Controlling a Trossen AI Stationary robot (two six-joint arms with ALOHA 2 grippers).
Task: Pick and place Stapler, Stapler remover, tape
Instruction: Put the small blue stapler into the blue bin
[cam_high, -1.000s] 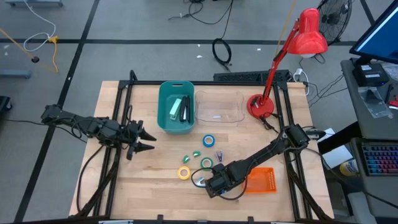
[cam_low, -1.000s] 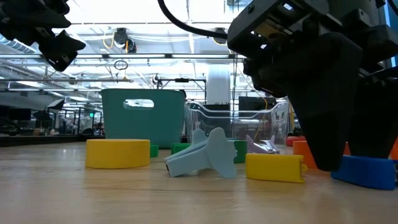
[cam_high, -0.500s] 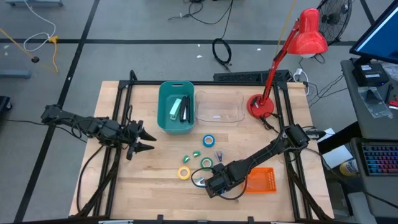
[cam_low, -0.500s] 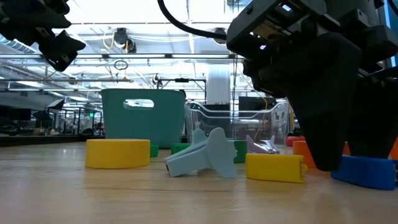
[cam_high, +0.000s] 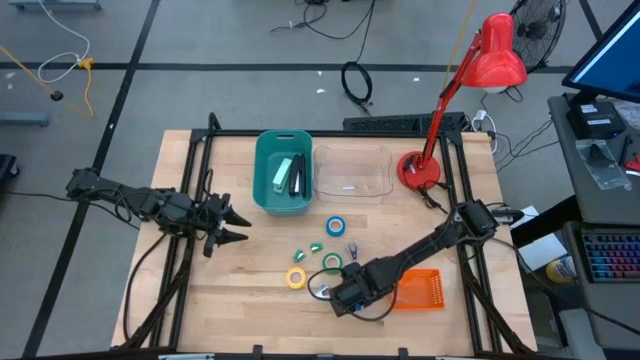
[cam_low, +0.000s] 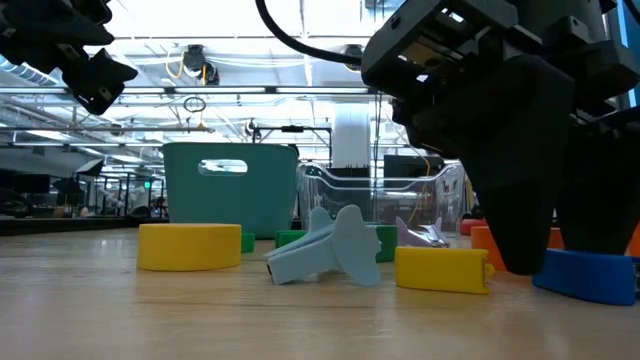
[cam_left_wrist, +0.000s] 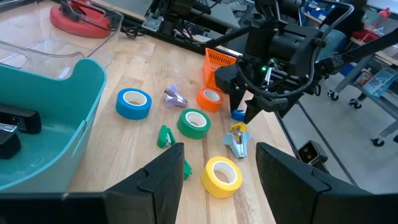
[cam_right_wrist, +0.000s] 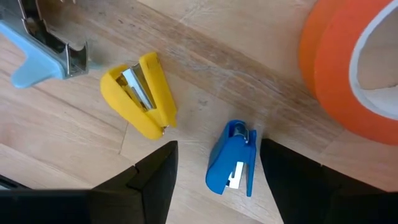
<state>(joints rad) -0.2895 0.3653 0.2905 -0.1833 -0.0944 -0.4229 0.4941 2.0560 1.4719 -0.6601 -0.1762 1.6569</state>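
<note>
My right gripper (cam_right_wrist: 214, 163) hangs low over the wooden table (cam_high: 250, 300), its two dark fingers (cam_right_wrist: 152, 171) spread apart with nothing between them but the small blue claw-shaped staple remover (cam_right_wrist: 232, 158), which lies on the boards untouched. Taking that blue remover as my landmark: the small yellow claw-shaped staple remover (cam_right_wrist: 142, 93) lies just beside it, the pale blue winged plastic staple remover (cam_right_wrist: 38, 55) lies beyond the yellow one, and the orange tape roll (cam_right_wrist: 351, 68) sits close on the other side. Farther from the remover come the green tape roll (cam_left_wrist: 194, 123), the yellow tape roll (cam_left_wrist: 222, 176) and the blue tape roll (cam_left_wrist: 134, 103), all flat on the table. Well beyond them stands the teal plastic bin (cam_high: 281, 172) with staplers (cam_high: 290, 175) inside it, and next to the bin the clear plastic tray (cam_high: 353, 172). An orange mesh basket (cam_high: 418, 291) is near the remover.

My left gripper (cam_high: 232, 224) hovers well apart from it, beside the bin, fingers (cam_left_wrist: 163, 183) parted and empty.

Against the frames a second back, nothing has shifted: both arms and every object sit in the same places.
</note>
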